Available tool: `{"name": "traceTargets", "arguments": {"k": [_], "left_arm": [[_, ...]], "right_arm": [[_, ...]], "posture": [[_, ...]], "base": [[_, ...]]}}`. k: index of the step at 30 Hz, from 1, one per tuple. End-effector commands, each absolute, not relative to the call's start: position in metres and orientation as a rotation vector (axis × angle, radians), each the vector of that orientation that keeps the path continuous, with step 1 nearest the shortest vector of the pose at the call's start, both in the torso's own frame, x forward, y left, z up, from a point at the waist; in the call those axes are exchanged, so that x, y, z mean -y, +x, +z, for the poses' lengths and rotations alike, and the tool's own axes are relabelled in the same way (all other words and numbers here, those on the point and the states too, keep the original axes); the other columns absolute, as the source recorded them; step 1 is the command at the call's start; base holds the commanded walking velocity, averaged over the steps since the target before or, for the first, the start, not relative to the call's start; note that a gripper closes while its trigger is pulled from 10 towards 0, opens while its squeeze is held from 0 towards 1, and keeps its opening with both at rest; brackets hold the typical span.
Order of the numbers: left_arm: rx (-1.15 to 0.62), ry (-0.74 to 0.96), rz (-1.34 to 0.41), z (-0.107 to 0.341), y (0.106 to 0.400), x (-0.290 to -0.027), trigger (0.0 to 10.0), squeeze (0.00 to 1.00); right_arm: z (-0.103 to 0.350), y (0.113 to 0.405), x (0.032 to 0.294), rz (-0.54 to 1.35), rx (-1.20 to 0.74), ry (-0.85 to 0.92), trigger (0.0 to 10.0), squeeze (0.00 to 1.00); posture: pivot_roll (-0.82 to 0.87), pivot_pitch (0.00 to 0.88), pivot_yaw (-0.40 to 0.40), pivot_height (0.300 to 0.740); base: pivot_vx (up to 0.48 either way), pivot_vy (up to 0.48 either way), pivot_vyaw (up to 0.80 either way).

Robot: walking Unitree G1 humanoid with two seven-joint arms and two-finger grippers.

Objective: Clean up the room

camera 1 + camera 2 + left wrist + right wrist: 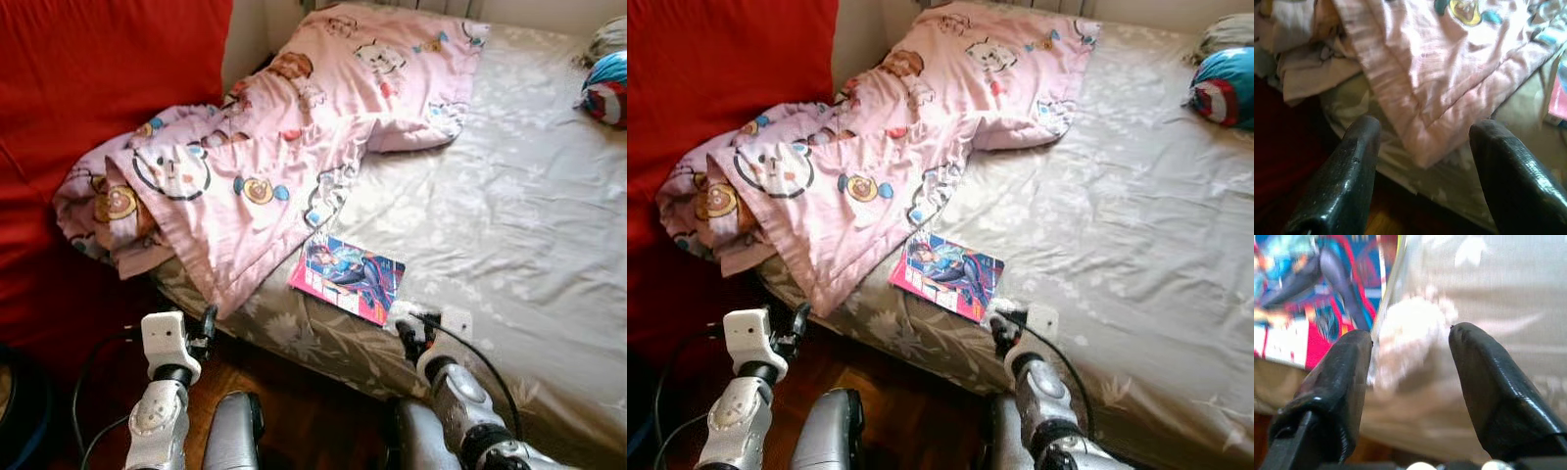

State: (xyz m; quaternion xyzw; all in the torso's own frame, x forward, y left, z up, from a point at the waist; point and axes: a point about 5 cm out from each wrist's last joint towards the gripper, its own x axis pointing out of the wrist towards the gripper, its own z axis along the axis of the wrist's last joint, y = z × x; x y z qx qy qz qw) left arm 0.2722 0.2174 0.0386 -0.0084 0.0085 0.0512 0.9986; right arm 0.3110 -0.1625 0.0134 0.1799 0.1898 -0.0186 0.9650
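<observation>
A small white crumpled wad (pixel 1406 342) lies on the grey floral bed sheet (pixel 509 215) near the front edge, beside a colourful comic book (pixel 347 277). My right gripper (pixel 413 331) is at the bed's edge, open, one finger on either side of the wad and not closed on it. A pink cartoon-print quilt (pixel 245 166) is bunched over the bed's left corner and hangs off it. Just below that hanging corner my left gripper (pixel 207 326) is open and holds nothing; in the left wrist view the quilt's corner (pixel 1425 98) lies ahead of the fingers (pixel 1352 161).
A greyish-beige pillow (pixel 392 69) lies at the head of the bed. A blue and red round plush (pixel 605 90) sits at the far right. A red upholstered surface (pixel 88 88) stands to the left. Dark wood floor (pixel 294 411) shows below the bed.
</observation>
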Motion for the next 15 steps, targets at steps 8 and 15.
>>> {"name": "traceTargets", "arguments": {"k": [8,15], "left_arm": [[-0.039,-0.006,0.109,0.038,0.257,-0.224,10.0,0.00],[-0.011,-0.001,0.096,0.051,0.257,-0.221,10.0,0.00]], "right_arm": [[0.018,0.315,0.159,-0.044,-0.357,0.384,10.0,0.00],[0.025,0.321,0.159,-0.059,-0.334,0.406,10.0,0.00]], "posture": [[0.18,0.299,0.018,0.600],[0.19,0.320,0.027,0.600]], "base": [[0.000,0.000,0.00],[0.000,0.000,0.00]]}}
